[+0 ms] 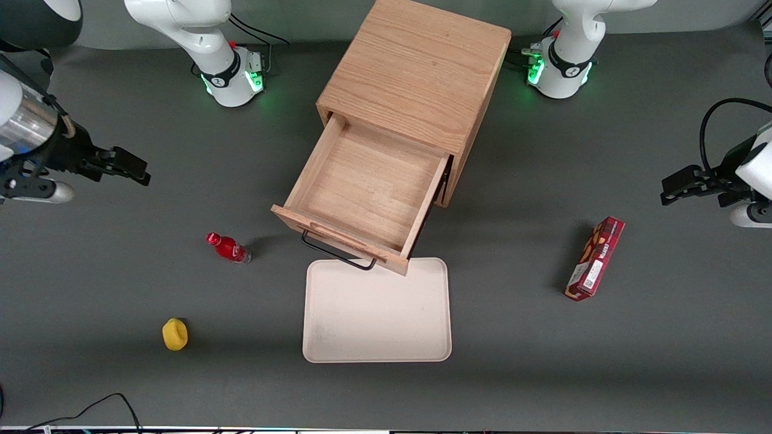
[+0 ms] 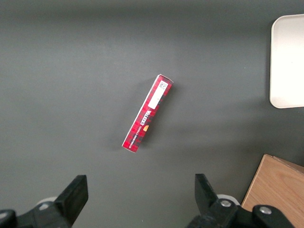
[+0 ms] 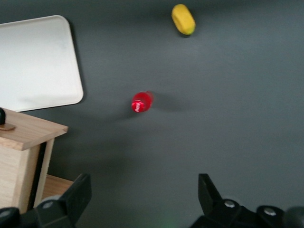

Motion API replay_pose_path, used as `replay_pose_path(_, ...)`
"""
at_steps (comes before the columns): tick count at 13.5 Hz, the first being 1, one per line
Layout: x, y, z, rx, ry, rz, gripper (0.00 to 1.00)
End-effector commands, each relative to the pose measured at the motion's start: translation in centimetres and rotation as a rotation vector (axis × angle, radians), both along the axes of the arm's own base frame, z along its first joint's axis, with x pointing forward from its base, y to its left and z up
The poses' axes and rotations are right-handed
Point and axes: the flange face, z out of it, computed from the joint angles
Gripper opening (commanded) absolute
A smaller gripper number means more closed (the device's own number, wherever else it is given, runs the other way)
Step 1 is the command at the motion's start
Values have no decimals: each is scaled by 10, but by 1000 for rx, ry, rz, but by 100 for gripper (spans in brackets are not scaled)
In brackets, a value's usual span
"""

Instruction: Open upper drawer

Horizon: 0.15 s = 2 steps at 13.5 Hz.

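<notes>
Upper drawer (image 1: pixel 368 196) reads as open: in the front view the tray body is pulled well out of the cabinet (image 1: pixel 416 78), sitting centre frame with its bare wood floor fully exposed and nothing inside. Its front panel and black bar handle (image 1: pixel 338 253) overhang the upper edge of the white tray (image 1: pixel 377 313) just below centre. I can't see the lower drawer from this angle, so no read on it. My judgement: the task is essentially done. The drawer may have a little travel left, but I wouldn't pull further without a reason.

End effector (image 1: pixel 120 163) is at the left edge of the front view, mid-upper frame, off toward the working arm's end of the counter (image 1: pixel 663 361), well apart from the drawer and touching nothing. The wrist is roughly level, fingers pointing in toward the cabinet. In the right wrist view the end effector (image 3: pixel 145 199) has both fingers (image 3: pixel 78 197) spread wide with only grey counter between them, so it's released and carrying nothing.

Also on the counter: a red bottle (image 1: pixel 228 248) lying lower left of the drawer front, a yellow object (image 1: pixel 175 334) further toward the lower left of frame, and a red carton (image 1: pixel 594 258) at right, toward the parked arm's end.

What's left, as I see it: confirm the extension is acceptable and keep the arm parked clear.
</notes>
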Motion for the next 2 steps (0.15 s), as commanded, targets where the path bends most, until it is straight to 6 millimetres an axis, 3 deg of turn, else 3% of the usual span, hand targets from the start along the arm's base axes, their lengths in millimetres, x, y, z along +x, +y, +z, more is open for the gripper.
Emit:
replay_pose_path(1,-8,-21,2,-19,-4,39,100)
replay_pose_path(2,-8,-22,2,-18,-5,79,100)
